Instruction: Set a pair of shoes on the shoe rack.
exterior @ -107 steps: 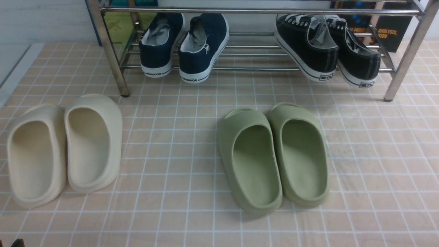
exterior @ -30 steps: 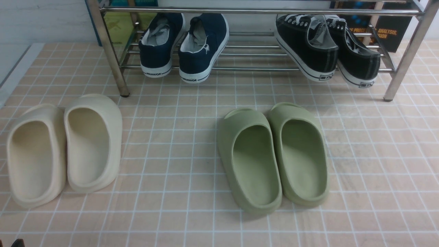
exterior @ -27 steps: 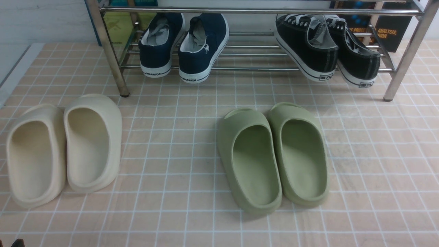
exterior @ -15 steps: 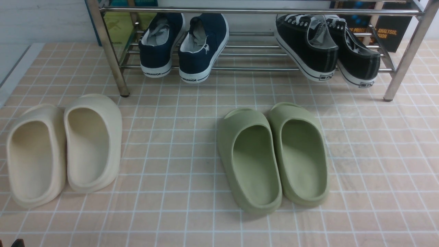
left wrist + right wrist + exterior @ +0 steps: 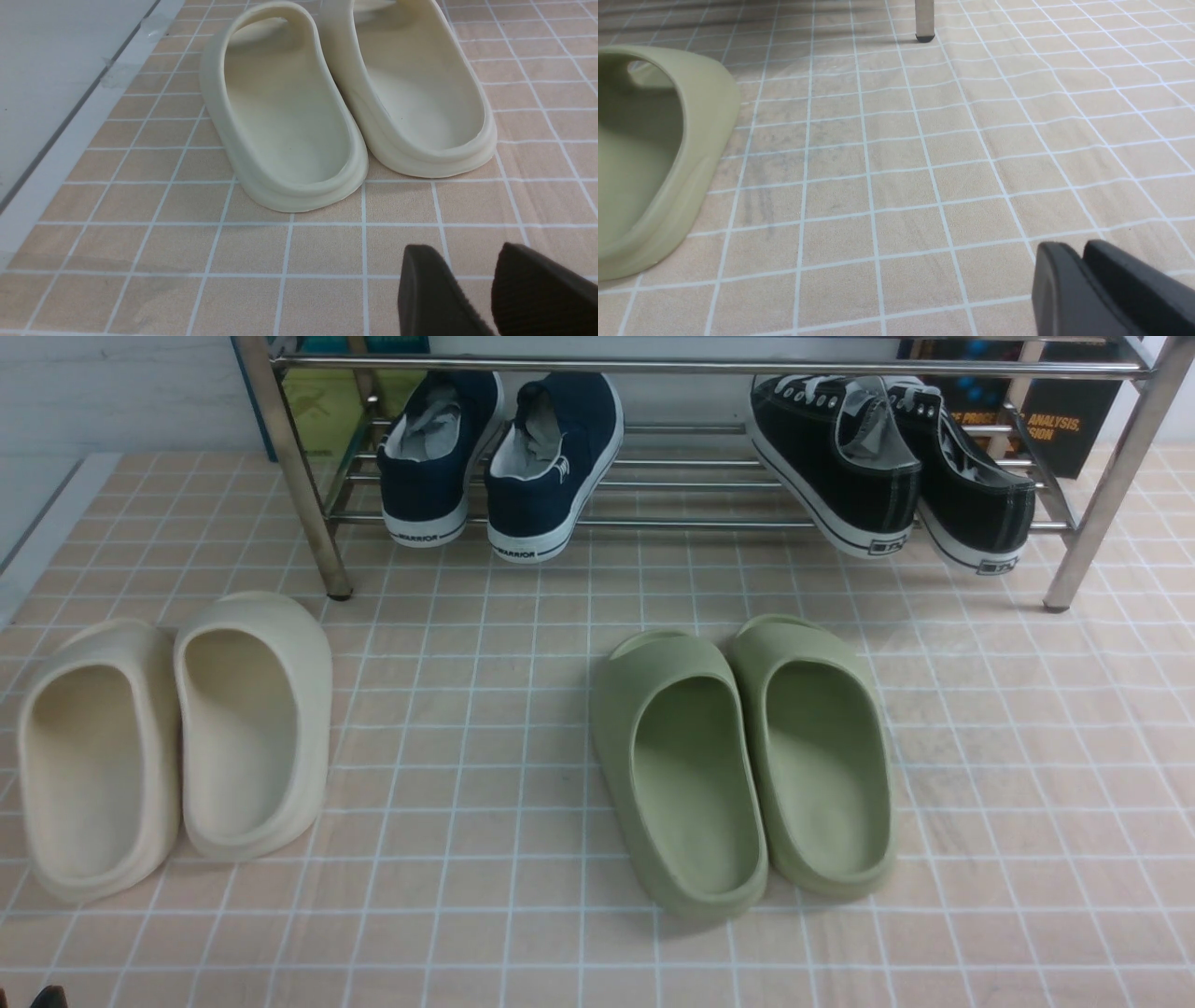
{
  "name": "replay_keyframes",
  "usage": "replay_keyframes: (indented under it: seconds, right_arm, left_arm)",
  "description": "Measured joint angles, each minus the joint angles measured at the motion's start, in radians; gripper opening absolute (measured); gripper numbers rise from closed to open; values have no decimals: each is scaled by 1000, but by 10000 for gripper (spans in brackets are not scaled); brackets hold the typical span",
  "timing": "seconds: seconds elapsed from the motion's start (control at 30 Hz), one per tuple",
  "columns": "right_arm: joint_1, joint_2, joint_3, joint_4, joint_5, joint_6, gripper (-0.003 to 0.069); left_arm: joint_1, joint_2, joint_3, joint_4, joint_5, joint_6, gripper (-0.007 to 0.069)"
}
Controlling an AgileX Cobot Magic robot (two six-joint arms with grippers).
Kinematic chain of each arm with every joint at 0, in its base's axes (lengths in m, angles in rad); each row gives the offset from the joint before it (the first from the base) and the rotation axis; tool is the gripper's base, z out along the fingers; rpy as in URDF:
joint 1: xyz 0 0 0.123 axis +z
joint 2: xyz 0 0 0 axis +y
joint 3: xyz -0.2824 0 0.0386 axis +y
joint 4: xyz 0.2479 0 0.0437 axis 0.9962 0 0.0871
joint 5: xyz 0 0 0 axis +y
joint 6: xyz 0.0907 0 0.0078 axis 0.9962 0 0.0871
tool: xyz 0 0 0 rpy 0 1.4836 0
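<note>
Already the two black canvas lace-up sneakers sit on the low chrome-steel shoe rack, beside the navy slip-ons. Left gripper fingers stand apart and empty; right gripper fingers look nearly together, holding nothing. Placement seems finished, so next is probably only keeping both arms clear

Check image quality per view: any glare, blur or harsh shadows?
Front view: even light, soft shadows beside the green slides, bright highlights on the shoe rack bars. Left wrist view: cream slides sharp, end effector tips soft. Right wrist view: floor sharp, near tips blurred.

My fingers: nearly together, holding nothing.
Green slide: off to one side — on tile.
Rack leg: far end.
</note>
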Motion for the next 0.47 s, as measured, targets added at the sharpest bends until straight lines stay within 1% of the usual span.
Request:
replay_keyframes:
  seconds: [0.47]
  right_arm:
    - [0,0,0,0,1,0,106]
  left_arm:
    - [0,0,0,0,0,0,239]
